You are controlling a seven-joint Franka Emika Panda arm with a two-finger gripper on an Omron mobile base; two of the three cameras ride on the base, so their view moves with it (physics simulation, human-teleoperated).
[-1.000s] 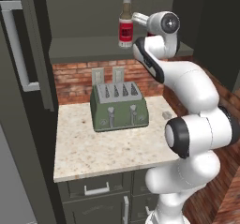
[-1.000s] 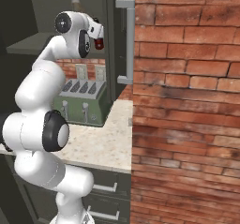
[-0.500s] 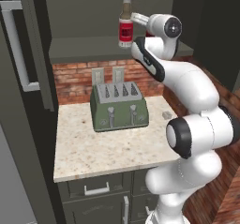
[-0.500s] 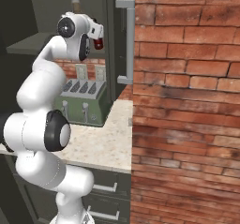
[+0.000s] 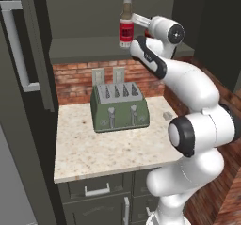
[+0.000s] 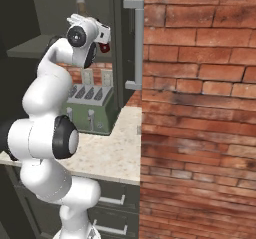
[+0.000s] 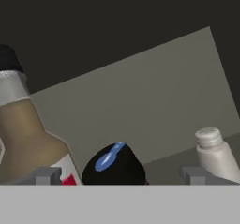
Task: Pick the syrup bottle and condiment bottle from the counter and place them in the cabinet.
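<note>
Hovering wide open, empty, the tool (image 7: 117,175) faces a black-capped bottle (image 7: 114,164) — brown bottle (image 7: 28,143) beside.

Black-capped bottle stands on the cabinet shelf (image 7: 154,96) between brown bottle (image 7: 28,138) and white bottle (image 7: 216,153).

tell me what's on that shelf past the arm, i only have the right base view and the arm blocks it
Observer: In the left base view a brown bottle with a red label and a black cap stands upright on the cabinet shelf.
Operator: is the claw clamped on it
Observer: No. The hand view shows the claw open, fingertips wide apart, with the brown bottle off to their left side.
Operator: anything else up there
Observer: Yes. The hand view shows a white bottle on the shelf, on the right, and a black cap with a blue mark low between the fingertips.
</note>
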